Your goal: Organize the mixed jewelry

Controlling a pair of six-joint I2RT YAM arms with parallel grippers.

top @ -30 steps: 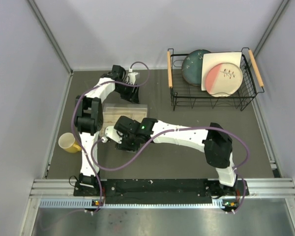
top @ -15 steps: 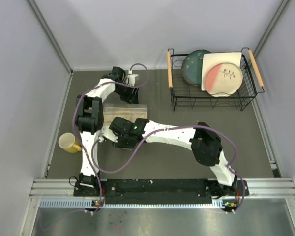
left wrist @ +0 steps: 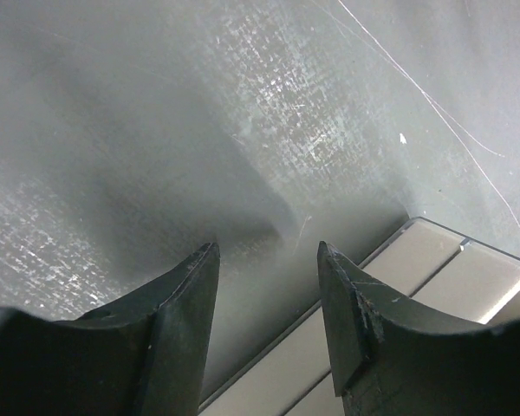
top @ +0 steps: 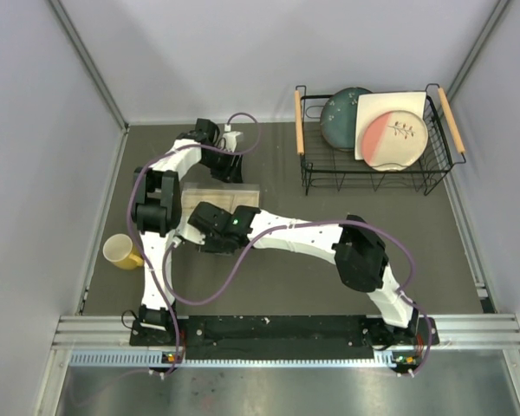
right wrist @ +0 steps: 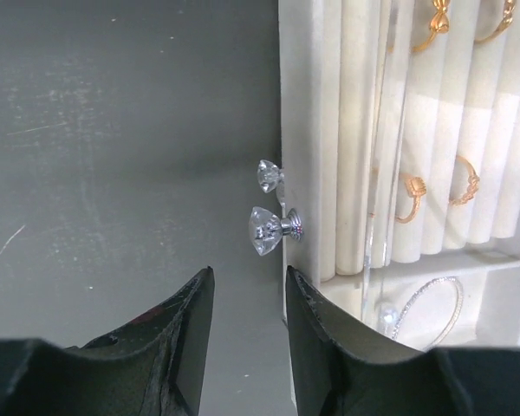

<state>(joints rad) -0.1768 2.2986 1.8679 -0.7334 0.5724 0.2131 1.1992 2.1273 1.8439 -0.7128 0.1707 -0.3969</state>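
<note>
The beige slotted tray fills the right of the right wrist view. Several gold rings sit in its rolls. A thin silver bracelet hoop lies in the compartment below them. A clear crystal knob sticks out of the tray's side wall. My right gripper is open just short of that knob, holding nothing. My left gripper is open and empty over the dark mat, with the tray's corner beside its right finger. From above, the tray lies between both wrists.
A yellow cup stands at the left edge of the mat. A black wire dish rack with plates sits at the back right. Grey walls close in the mat on the left, back and right.
My right arm has moved away from me, bringing its gripper up to the tray's side. Its jaws narrowed a little. The left arm barely moved.
</note>
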